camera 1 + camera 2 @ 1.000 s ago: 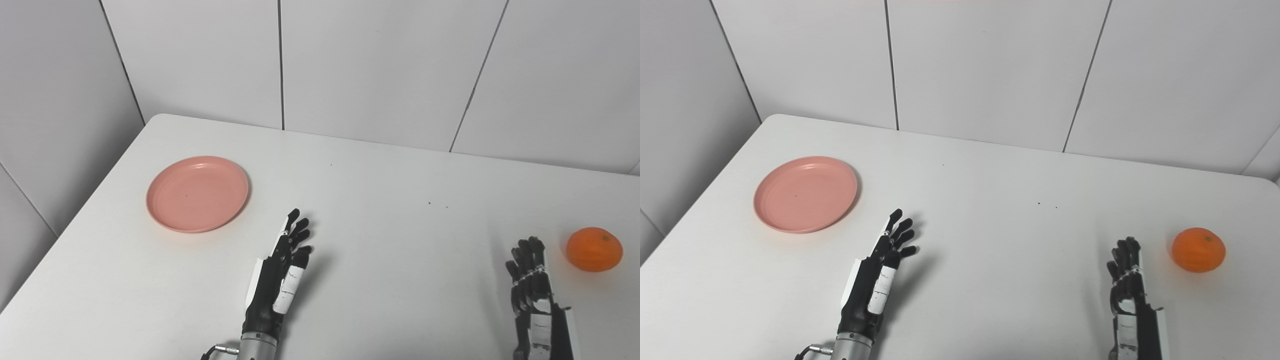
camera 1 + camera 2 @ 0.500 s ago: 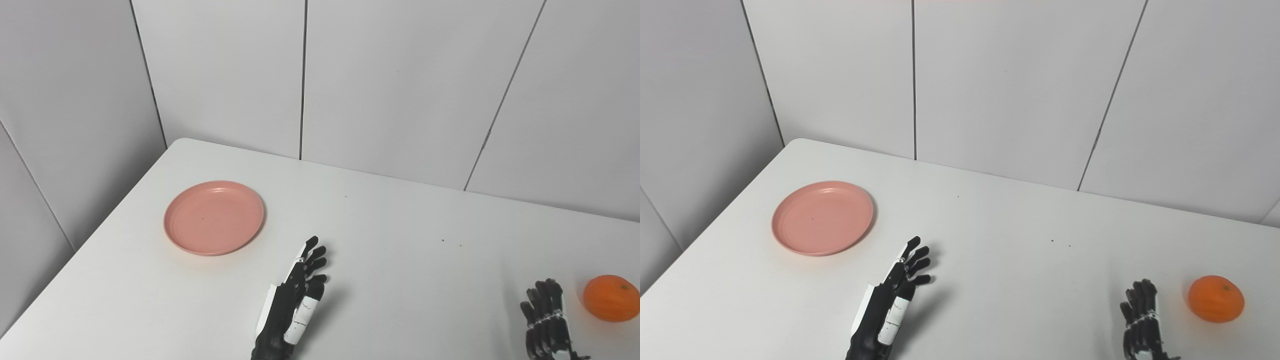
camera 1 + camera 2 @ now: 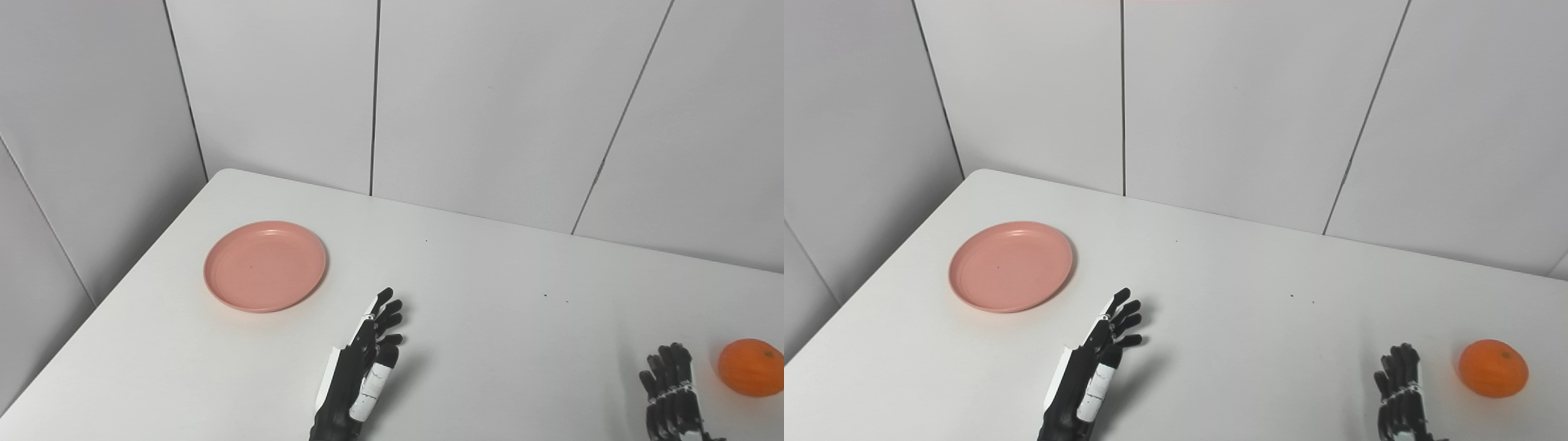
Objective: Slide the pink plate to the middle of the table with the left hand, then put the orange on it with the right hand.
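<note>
Both hands empty, left hand point(image 3: 361, 367) near pink plate point(image 3: 264, 266)

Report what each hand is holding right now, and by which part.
Nothing is held. The left hand is open, apart from the pink plate; the right hand is open beside the orange, not touching it.

A: What do the picture edges cut off?
B: Both arms. The left robot hand point(image 3: 358, 373) shows down to about the wrist only, and the right robot hand point(image 3: 1401, 398) loses its palm at the bottom edge.
A: And the desk point(image 3: 490, 318)?
B: Its near edge and right side run out of view.
A: The dark specks point(image 3: 554, 298) on it?
B: Too small to tell.
</note>
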Controlling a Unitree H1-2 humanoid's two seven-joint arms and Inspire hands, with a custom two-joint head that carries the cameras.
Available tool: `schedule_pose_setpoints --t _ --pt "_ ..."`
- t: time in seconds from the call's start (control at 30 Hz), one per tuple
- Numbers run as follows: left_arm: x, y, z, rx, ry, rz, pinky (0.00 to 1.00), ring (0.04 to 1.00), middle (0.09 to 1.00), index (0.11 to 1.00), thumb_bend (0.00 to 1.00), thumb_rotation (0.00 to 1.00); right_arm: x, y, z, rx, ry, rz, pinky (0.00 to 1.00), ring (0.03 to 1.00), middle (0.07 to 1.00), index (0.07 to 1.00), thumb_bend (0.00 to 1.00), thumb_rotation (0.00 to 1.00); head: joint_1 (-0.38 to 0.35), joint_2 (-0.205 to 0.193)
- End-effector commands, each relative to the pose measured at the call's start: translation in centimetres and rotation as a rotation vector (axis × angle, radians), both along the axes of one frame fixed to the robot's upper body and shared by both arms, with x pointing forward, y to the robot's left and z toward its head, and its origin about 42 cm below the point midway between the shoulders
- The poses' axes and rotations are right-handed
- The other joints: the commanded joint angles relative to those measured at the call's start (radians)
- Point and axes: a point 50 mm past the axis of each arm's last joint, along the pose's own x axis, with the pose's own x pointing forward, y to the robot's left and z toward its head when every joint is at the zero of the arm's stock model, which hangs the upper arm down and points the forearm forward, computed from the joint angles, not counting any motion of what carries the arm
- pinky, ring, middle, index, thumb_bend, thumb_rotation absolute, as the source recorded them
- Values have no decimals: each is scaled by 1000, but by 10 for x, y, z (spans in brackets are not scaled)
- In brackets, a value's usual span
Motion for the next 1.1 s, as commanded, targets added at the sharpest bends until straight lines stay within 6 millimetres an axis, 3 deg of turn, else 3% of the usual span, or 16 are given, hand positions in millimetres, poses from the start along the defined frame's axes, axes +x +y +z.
schedule_pose_setpoints --t 0.0,0.17,0.4,0.67,1.07 --pt "-76 5 -62 12 269 73 778 875 893 896 933 1000 -14 -45 -62 -78 201 -48 1000 1000 1000 1000 920 1000 6 4" --pt "-73 10 -56 19 248 60 763 867 892 891 964 1000 -11 -40 -59 -78 195 -42 1000 1000 1000 1000 916 1000 15 10" --pt "-61 18 -27 30 179 45 760 859 894 894 996 1000 -10 -39 -58 -64 194 -43 1000 1000 1000 1000 936 1000 27 15" --pt "-22 28 26 -108 68 37 781 878 898 920 1000 1000 -8 -36 -58 -69 199 -32 1000 1000 1000 1000 950 1000 13 26" --pt "19 47 96 -71 -122 29 862 887 925 950 1000 1000 -6 -28 -58 -79 192 -26 1000 1000 1000 1000 979 1000 -6 24"
